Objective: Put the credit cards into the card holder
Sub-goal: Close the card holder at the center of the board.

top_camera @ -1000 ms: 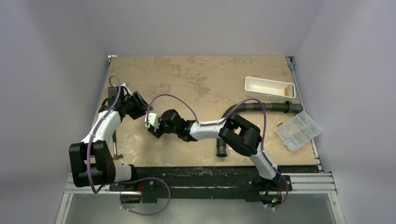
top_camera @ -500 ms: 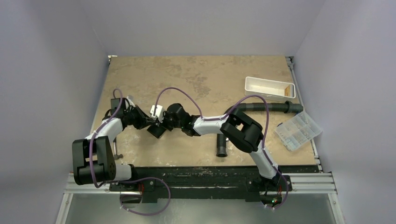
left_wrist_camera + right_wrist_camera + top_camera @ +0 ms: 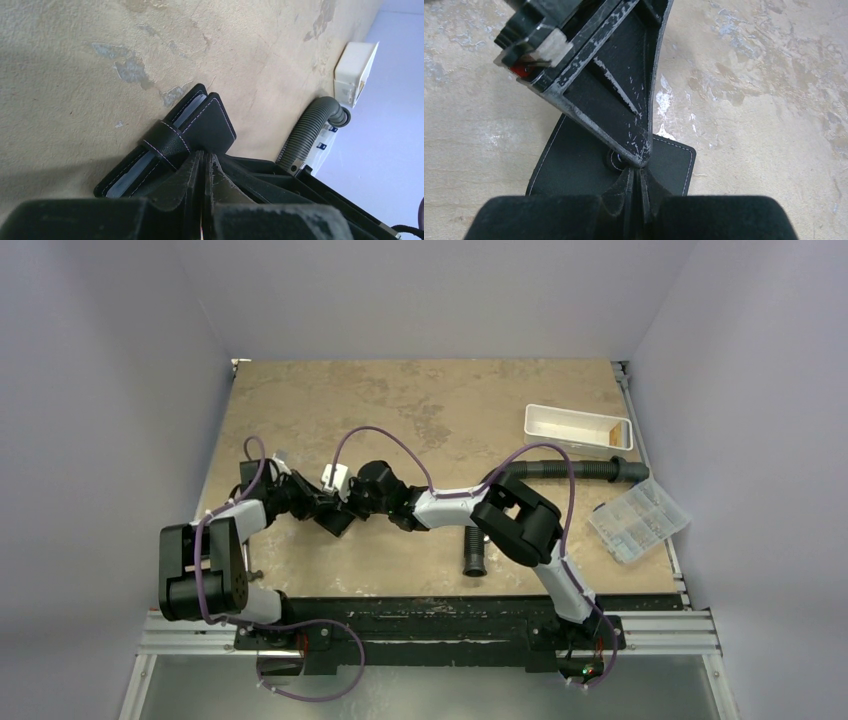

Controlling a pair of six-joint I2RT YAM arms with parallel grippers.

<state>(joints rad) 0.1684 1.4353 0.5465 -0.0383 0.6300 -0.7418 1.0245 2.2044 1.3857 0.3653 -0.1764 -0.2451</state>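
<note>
The black card holder (image 3: 333, 523) lies flat on the table's near left, and both grippers meet over it. My left gripper (image 3: 322, 506) is shut, its tips (image 3: 205, 160) at the holder's strap (image 3: 165, 142). A pale card edge (image 3: 127, 174) shows between the holder's covers (image 3: 210, 122). My right gripper (image 3: 345, 510) comes in from the right and is shut (image 3: 634, 172) beside the light stud (image 3: 615, 159), with a thin dark strip of the holder (image 3: 574, 165) between its pads. The left finger (image 3: 624, 115) crosses above it. No loose credit cards are in view.
A white tray (image 3: 577, 428) sits at the back right, with a grey corrugated hose (image 3: 570, 470) in front of it. A clear compartment box (image 3: 638, 519) overhangs the right edge. The hose's other end lies near the right arm.
My left arm swung right onto the card holder and its jaws shut. My right gripper turned slightly and closed further. Little has moved in the last half second.
</note>
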